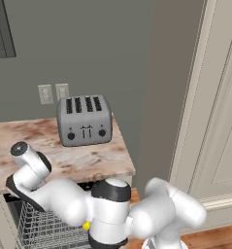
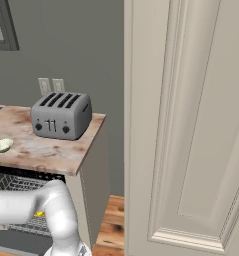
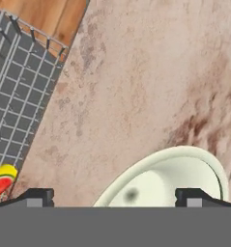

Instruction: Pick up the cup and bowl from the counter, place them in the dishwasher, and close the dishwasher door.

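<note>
The pale greenish-white bowl [image 3: 170, 178] sits on the mottled pinkish counter [image 3: 136, 72], right below my gripper [image 3: 114, 198]. The gripper is open, its dark fingertips [image 3: 37, 197] standing wide on either side of the bowl's near rim, with nothing held. In the right base view the bowl [image 2: 4, 145] lies at the counter's left edge. The yellow cup [image 3: 2, 179] with its red mark lies in the dishwasher's grey wire rack [image 3: 15, 82]. A bit of the cup's yellow [image 1: 86, 225] peeks out behind my arm, over the rack [image 1: 40, 228].
A silver four-slot toaster [image 1: 84, 119] stands at the back of the counter [image 1: 64, 160] near its right end. A tall cream door [image 2: 191, 125] and frame rise to the right. Wooden floor [image 2: 113, 225] shows beside the cabinet.
</note>
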